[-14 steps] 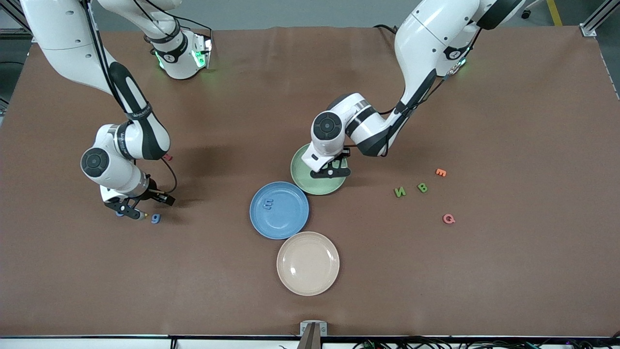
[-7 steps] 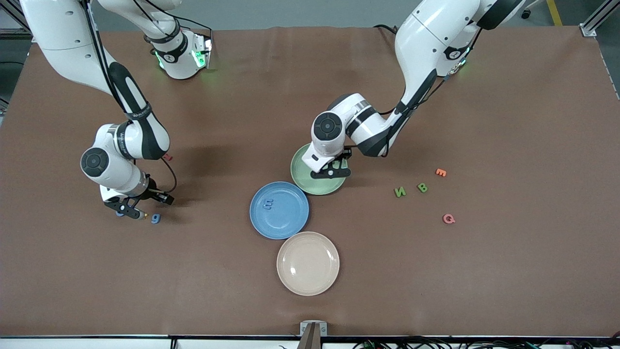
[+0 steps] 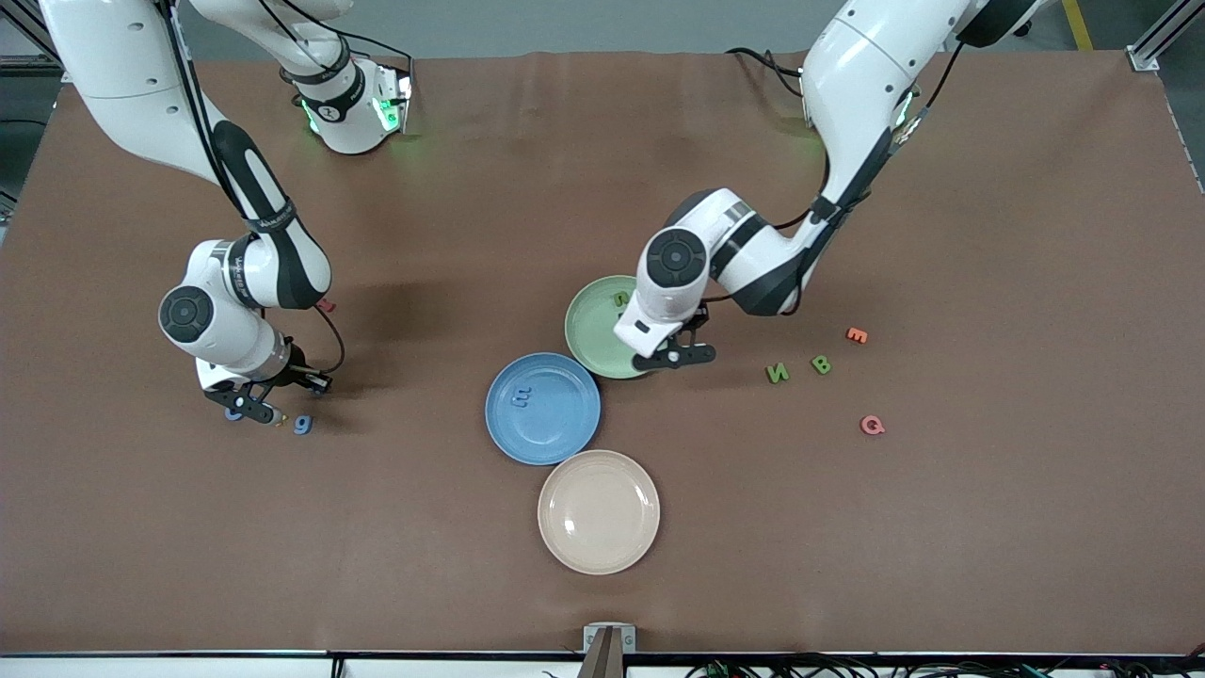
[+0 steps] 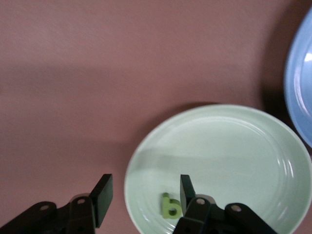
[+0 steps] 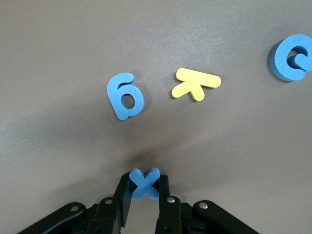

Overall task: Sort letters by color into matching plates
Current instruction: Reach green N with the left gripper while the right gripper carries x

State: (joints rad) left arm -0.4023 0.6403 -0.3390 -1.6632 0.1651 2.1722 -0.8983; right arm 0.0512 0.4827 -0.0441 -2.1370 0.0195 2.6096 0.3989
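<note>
My right gripper [image 3: 247, 407] is shut on a blue x [image 5: 144, 183], low over the table among a blue g [image 3: 301, 425], a blue c [image 3: 232, 414] and a yellow k [image 5: 196, 84]. The g [image 5: 126, 96] and c [image 5: 291, 57] also show in the right wrist view. My left gripper [image 3: 673, 356] is open and empty over the pale green plate's [image 3: 591, 330] rim toward the left arm's end. A green p [image 4: 171, 205] lies in that plate [image 4: 234, 146], next to one fingertip [image 4: 186, 190]. The blue plate [image 3: 555, 428] holds a blue E [image 3: 519, 397]. A green N [image 3: 778, 373] and B [image 3: 822, 364] lie on the table.
A cream plate [image 3: 599, 511] sits nearer the front camera, touching the blue plate. An orange E [image 3: 857, 334] and a pink Q [image 3: 873, 425] lie near the green N and B. A small dark red letter [image 3: 326, 304] lies beside the right arm.
My left gripper has moved off the middle of the green plate toward the left arm's end, uncovering the green letter in it. The right gripper has barely shifted.
</note>
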